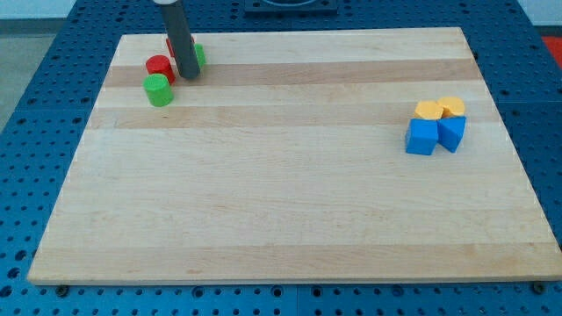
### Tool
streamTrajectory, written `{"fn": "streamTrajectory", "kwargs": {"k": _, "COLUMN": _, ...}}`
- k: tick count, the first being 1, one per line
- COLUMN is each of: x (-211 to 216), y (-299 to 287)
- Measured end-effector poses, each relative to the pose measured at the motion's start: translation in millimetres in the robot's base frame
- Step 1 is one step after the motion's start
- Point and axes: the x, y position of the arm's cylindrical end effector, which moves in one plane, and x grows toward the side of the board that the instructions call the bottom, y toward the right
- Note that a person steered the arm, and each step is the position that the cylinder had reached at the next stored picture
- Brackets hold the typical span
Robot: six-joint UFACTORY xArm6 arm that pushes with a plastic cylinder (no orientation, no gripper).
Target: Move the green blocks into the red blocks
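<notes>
we find no text, label, brand, number or sign that can be read anywhere in the camera view. the table (290, 202) is plain pale wood with only its grain showing, and the coloured blocks on it carry no markings that we can make out.
</notes>
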Motion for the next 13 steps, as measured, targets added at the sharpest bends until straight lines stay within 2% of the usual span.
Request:
{"fn": "streamTrajectory", "kwargs": {"k": 1, "x": -2.9, "y": -2.3}}
{"fn": "streamTrajectory", "kwargs": {"k": 3, "x": 104.5, "y": -7.6}}
{"fn": "streamTrajectory", "kwargs": {"k": 4, "x": 106.2, "y": -51.7}}
{"fn": "streamTrajectory", "kwargs": {"k": 5, "x": 82.0, "y": -53.7}}
{"fn": "streamTrajectory", "kwargs": {"k": 6, "x": 76.6, "y": -36.5}}
{"fn": "streamTrajectory", "kwargs": {"k": 9, "x": -2.6, "y": -37.5}}
{"fn": "streamTrajectory", "kwargs": {"k": 12, "x": 1.7, "y": -59.2}}
{"fn": "streamTrajectory", "kwargs": {"k": 13, "x": 38.5, "y": -22.7}}
